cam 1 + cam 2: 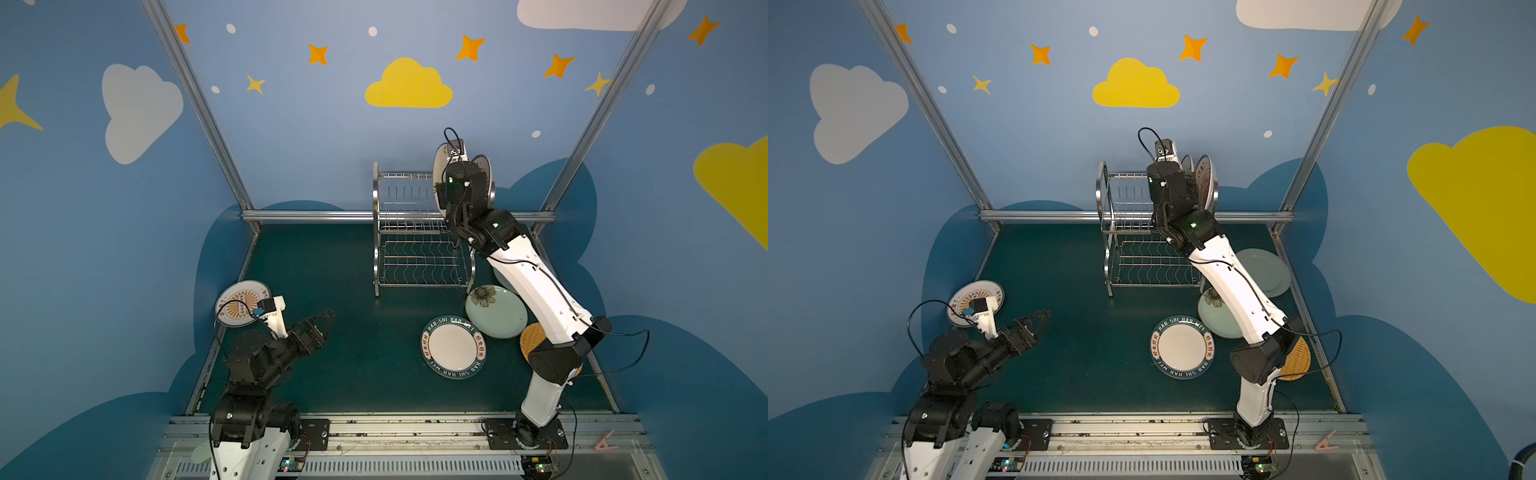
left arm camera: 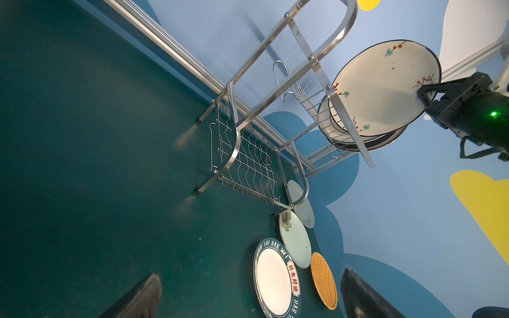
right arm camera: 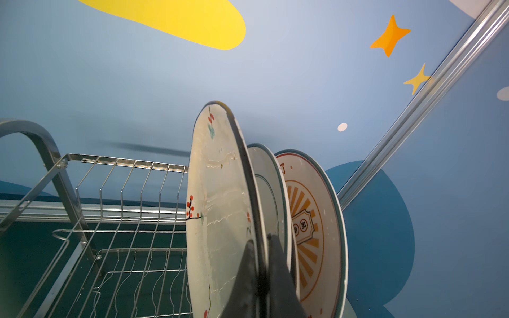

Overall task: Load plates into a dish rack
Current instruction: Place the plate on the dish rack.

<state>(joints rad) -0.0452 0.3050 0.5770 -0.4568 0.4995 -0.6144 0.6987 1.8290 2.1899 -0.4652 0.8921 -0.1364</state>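
Logging right tool (image 3: 261,242) first: found it clamped on the rim of a cream plate (image 2: 380,88) with a dark edge and red-and-teal blossom sprigs. Saw that plate on edge at the right end of the upper tier of the dish rack (image 1: 376,249), a shiny two-tier steel wire frame with looped tube ends and wavy slotted shelves. Could not confirm seating in a slot. Counted two more standing just behind: a teal-rimmed white plate (image 3: 271,198) and an orange sunburst plate (image 3: 311,220). Spotted left tool (image 1: 328,321) spread wide, holding nothing, low over the green surface (image 1: 332,374), well apart from the rack. Marked five lying flat on the surface: a second sunburst plate (image 1: 232,309) beside the left arm (image 1: 257,361), then a teal-rimmed lettered plate (image 1: 452,348), a pale green flower plate (image 1: 496,311), a plain pale green plate (image 1: 1266,272) and an orange woven-look plate (image 1: 1298,361), all four near the rack's right foot.
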